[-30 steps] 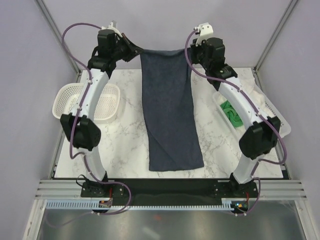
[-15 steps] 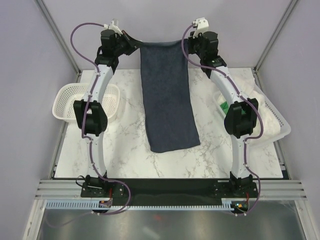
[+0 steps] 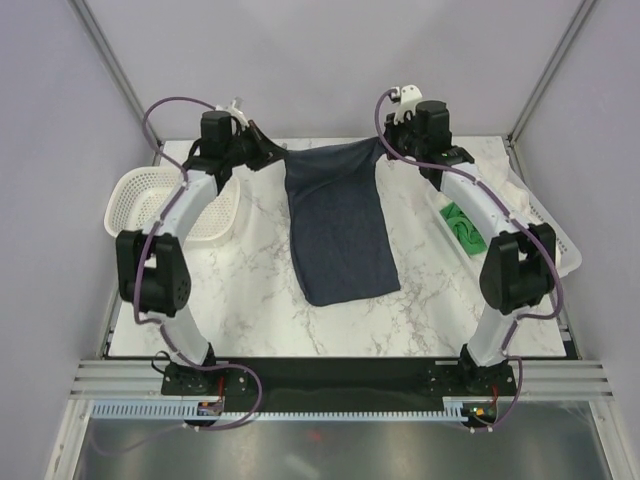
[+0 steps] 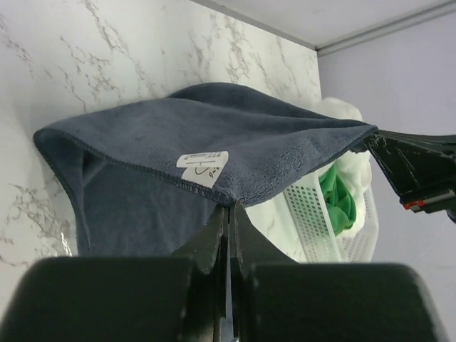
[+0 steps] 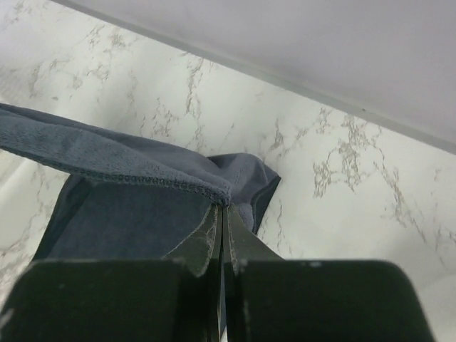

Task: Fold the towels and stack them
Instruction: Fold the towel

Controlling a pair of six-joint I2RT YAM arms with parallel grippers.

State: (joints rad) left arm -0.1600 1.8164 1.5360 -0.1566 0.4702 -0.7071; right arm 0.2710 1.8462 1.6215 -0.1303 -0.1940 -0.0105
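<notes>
The left hand (image 3: 276,156) is shut tight on one top corner of the navy towel (image 3: 340,225), its two fingers (image 4: 214,235) pressed together over the stitched hem, just below a small white label (image 4: 203,162). The right hand (image 3: 384,148) pinches the opposite top corner in the same way, jaws closed on the hem in the right wrist view. Between them the upper edge of the towel sags a little, held above the table (image 3: 250,290) in the upper middle of the top view. From there the cloth runs toward the bottom of the frame, its lower end lying on the marble near the centre. At the right of the frame a white basket (image 3: 560,250) holds the green towel (image 3: 462,226), crumpled at its near-left side, and the white towel (image 3: 508,188), bunched behind it toward the upper right. A second white basket (image 3: 135,190) sits at the left edge of the table, partly behind the left arm.
</notes>
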